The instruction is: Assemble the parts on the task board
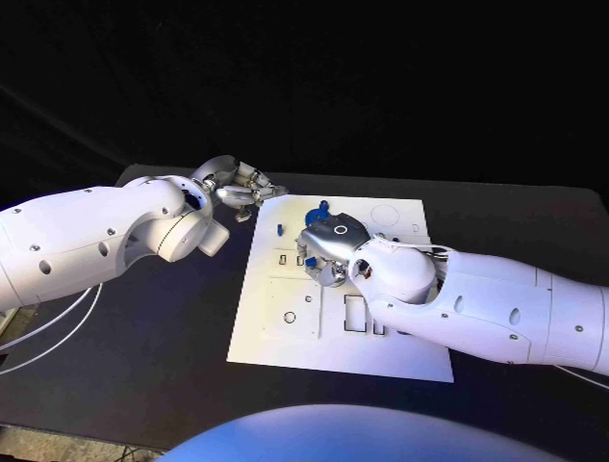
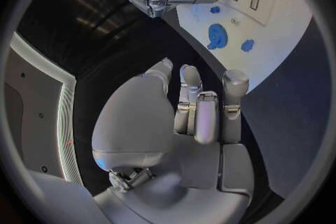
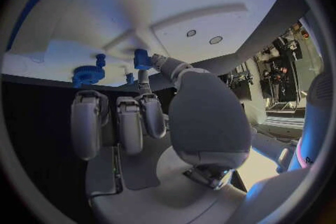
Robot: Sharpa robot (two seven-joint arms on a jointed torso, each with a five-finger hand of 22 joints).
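Head view: the right hand is hovering over the upper middle of the white board, pinching a small blue block at its fingertips. A blue gear is lying on the board nearby. The left hand is resting off the board's upper left corner, fingers curled in, holding nothing.
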